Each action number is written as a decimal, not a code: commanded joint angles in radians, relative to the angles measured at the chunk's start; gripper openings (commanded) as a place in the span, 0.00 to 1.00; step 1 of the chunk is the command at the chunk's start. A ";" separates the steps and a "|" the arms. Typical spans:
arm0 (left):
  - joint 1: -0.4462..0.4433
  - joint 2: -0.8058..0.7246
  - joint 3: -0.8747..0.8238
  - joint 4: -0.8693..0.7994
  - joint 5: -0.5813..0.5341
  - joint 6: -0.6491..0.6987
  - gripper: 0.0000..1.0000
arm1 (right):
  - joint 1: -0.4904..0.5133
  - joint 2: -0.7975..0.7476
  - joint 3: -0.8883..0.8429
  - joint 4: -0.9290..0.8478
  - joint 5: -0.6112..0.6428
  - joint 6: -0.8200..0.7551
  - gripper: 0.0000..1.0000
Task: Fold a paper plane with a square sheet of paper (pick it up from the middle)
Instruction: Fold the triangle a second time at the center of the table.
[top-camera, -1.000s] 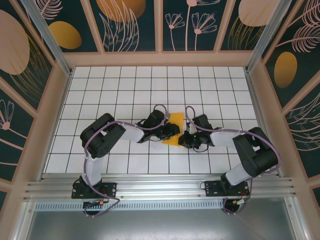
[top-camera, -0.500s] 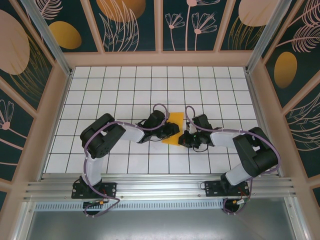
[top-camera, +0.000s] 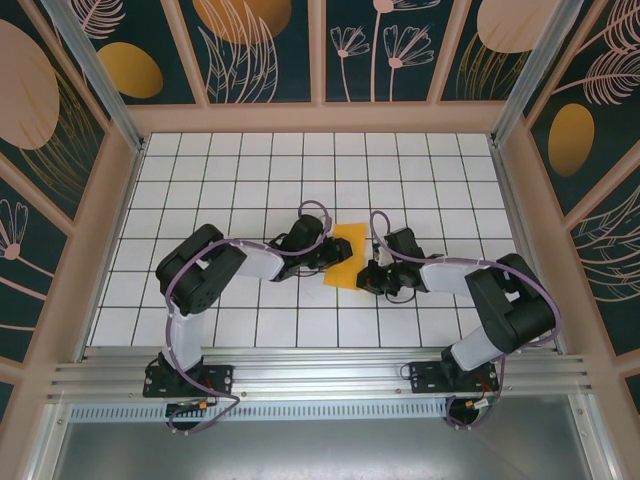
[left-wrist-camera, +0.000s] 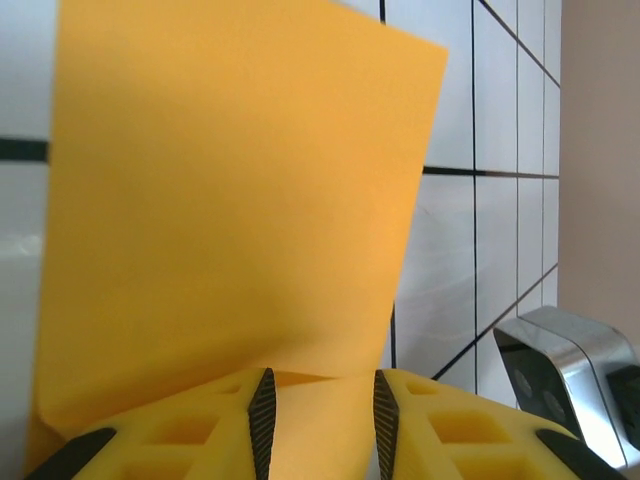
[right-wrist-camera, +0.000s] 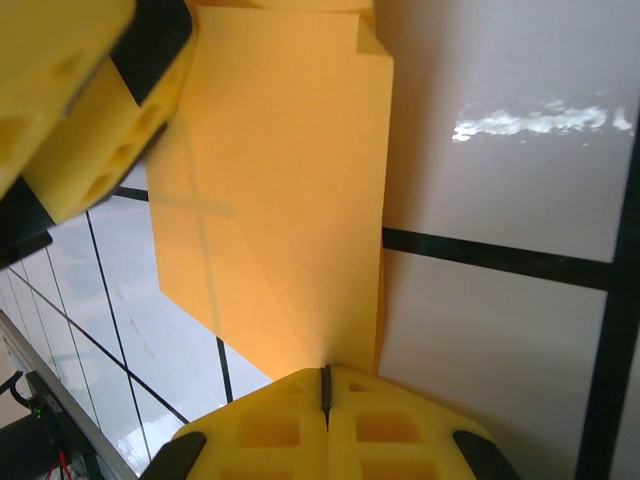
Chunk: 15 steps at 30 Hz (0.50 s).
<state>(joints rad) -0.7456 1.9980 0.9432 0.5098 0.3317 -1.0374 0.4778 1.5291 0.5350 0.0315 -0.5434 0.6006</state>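
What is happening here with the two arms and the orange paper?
Two robot arms are folding an orange-yellow sheet of paper in the middle of the tiled table. The right gripper is shut on one edge of the sheet, which shows folded layers. The left gripper is at the opposite side, its jaws slightly apart with paper between them. The sheet is not yet a plane.

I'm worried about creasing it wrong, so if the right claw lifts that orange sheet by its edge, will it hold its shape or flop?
Likely floppy: the sheet is thin and curves softly beside the left claw. Probably very light, since the right claw pinches just one edge. The folded layers near that claw may stiffen it slightly.
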 joint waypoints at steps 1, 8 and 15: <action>0.060 0.008 -0.004 -0.070 -0.115 0.071 0.36 | -0.005 0.049 -0.029 -0.123 0.112 -0.028 0.00; 0.089 0.011 0.013 -0.091 -0.130 0.097 0.37 | -0.005 0.053 -0.029 -0.123 0.110 -0.030 0.00; 0.112 0.013 0.015 -0.107 -0.145 0.127 0.37 | -0.005 0.070 -0.029 -0.104 0.099 -0.029 0.00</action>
<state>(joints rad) -0.6849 1.9980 0.9592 0.4812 0.3126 -0.9752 0.4774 1.5414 0.5400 0.0475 -0.5438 0.5896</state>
